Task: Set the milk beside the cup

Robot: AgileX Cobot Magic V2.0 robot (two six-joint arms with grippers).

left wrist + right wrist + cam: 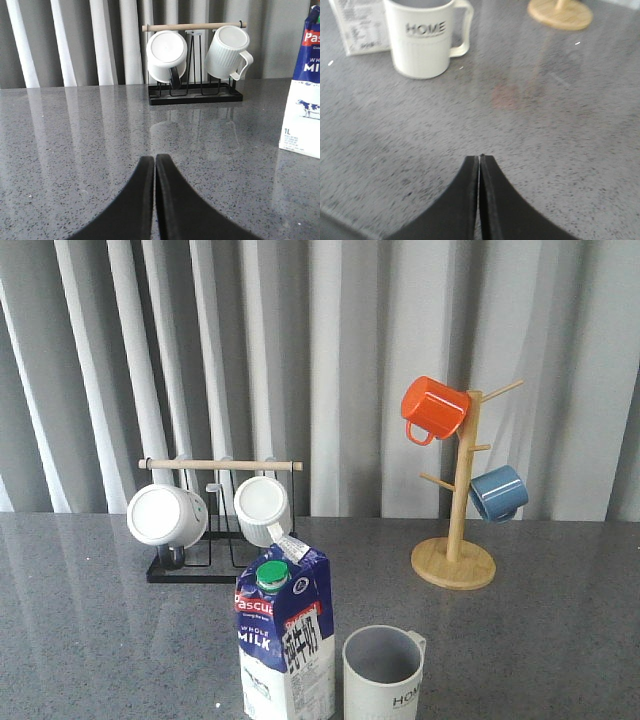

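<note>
Blue-and-white milk carton [286, 640] stands upright near the front edge of the grey tabletop [90, 610], around mid-width. HOME cup [384, 673] sits just beside it on the right, also at the front edge. Narrow gap between them in the front view; I can't tell if they touch. Right wrist view shows the carton's base at the cup's side too.

Claws: left claw [154, 165] has its fingers pressed together, nothing between them, hovering low over bare tabletop with the carton off to one side, well apart. Right claw [479, 162] is likewise closed on nothing, over open tabletop, cup and carton ahead of it and clear.

Neither arm shows in the front view, so both look pulled back toward the robot's side.

Other stuff: black wire rack [215, 562] with two white mugs [166, 515] toward the back left, wooden mug tree [456, 540] with an orange mug [432, 408] and a blue mug [498, 492] toward the back right. All well apart from the carton.

My read: placement is done. Milk is down, upright, released, next to the cup. Nothing left beyond maybe parking the arms.
</note>
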